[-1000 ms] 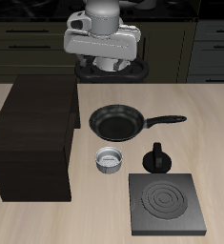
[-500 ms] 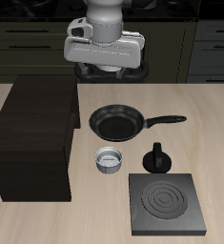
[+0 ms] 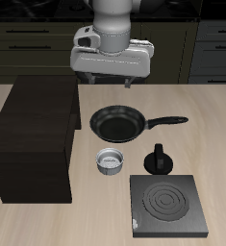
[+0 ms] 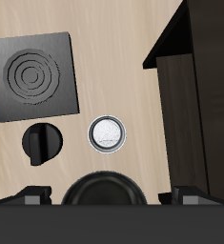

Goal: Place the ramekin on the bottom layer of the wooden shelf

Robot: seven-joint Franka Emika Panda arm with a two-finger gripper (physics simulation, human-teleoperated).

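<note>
The ramekin (image 3: pixel 110 161), a small ribbed grey-white cup, stands upright on the table beside the front of the wooden shelf (image 3: pixel 33 130). It also shows in the wrist view (image 4: pixel 108 133), with the dark wooden shelf (image 4: pixel 201 95) beside it. My gripper (image 3: pixel 110 83) is open and empty, high above the table's back, over the far side of the frying pan and well behind the ramekin. In the wrist view my gripper (image 4: pixel 106 198) shows both fingers spread wide apart.
A black frying pan (image 3: pixel 117 123) lies behind the ramekin, its handle pointing away from the shelf. A black stove knob (image 3: pixel 159 159) stands beside the ramekin. A flat black stove plate (image 3: pixel 167 205) lies near the table's front edge.
My gripper has come lower and a little toward the table's front, still open. The ramekin and the other things have not moved.
</note>
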